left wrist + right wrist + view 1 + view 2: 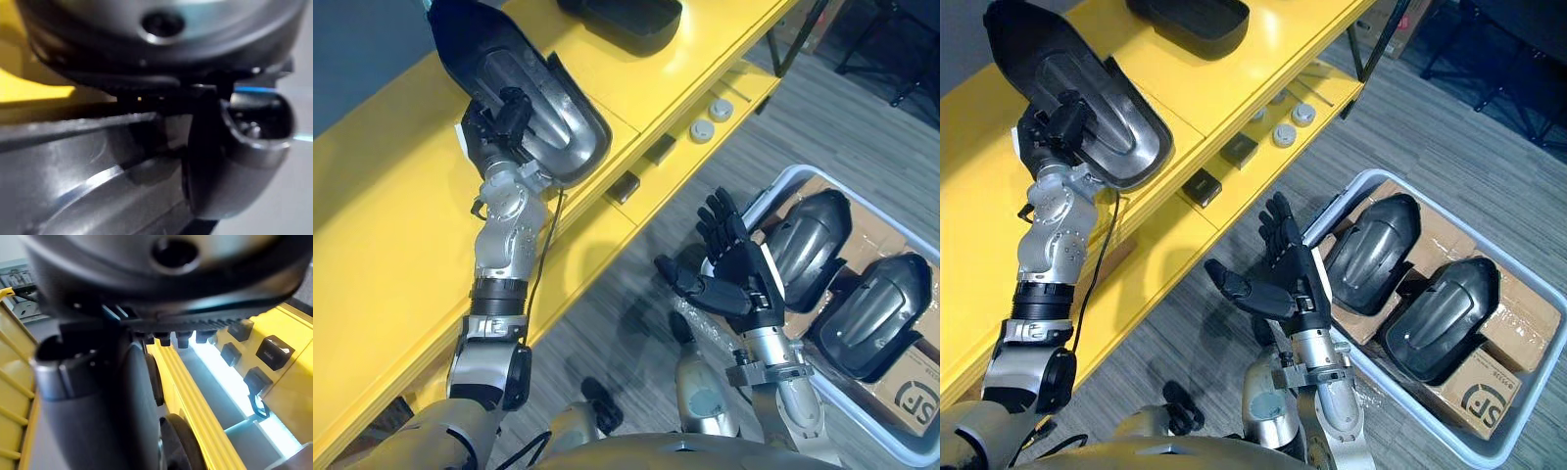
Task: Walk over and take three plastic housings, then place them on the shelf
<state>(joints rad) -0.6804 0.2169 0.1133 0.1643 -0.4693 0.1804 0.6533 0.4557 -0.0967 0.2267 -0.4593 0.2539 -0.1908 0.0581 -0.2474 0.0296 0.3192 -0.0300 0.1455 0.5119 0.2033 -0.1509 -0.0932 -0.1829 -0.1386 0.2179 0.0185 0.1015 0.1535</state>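
Left eye view: the left hand [504,116] has its fingers curled round the near edge of 1 plastic housing [566,125], which it holds hollow side up over the yellow shelf [382,225]. The right hand [734,266] hangs over the floor with fingers spread, holding nothing, beside a white bin [1337,201] with 2 more housings [813,235]. A further housing [626,20] lies farther along the shelf.

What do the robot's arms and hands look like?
The left arm and right arm are shiny silver-grey metal in chunky rounded pieces, the left with a black band. The left robot hand and right robot hand are black, with a thumb and thin fingers. The right one has a white strip along its side.
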